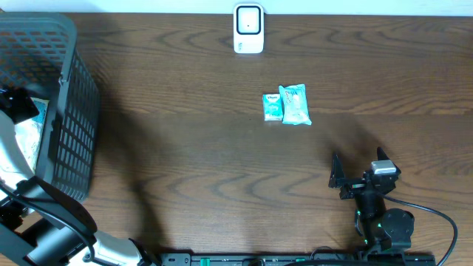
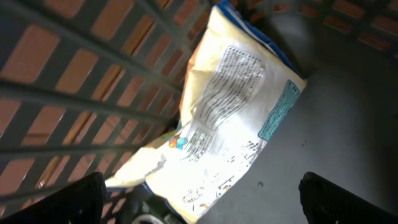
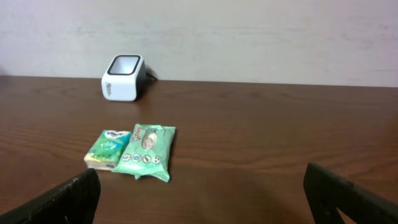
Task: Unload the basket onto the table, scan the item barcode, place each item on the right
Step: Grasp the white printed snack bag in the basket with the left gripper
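Wide open, my left gripper (image 2: 202,206) hovers over a white printed packet (image 2: 230,118) inside the basket (image 1: 74,129). My right gripper (image 3: 202,193) gapes empty. Nothing is grasped, and the scanner (image 1: 248,29) stands well apart, so I judge scanning barely begun.

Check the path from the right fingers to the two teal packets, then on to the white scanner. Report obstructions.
Nothing visible blocks either stretch. Only bare dark wooden table lies between the right arm's open fingers and the teal tissue pack and teal-green pouch, and between them and the white box-shaped scanner.
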